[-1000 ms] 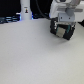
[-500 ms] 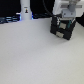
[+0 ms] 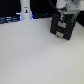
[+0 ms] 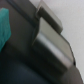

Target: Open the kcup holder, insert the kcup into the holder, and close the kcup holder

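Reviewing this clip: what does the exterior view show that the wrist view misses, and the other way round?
Only the exterior view shows the wide white table, the tall white post at the back, and the arm's white body above the kcup holder, which stands at the exterior view's right. Only the wrist view shows a close, blurred look at a grey drawer front and a teal patch at the edge. Both show the black kcup holder. The kcup cannot be made out in either.
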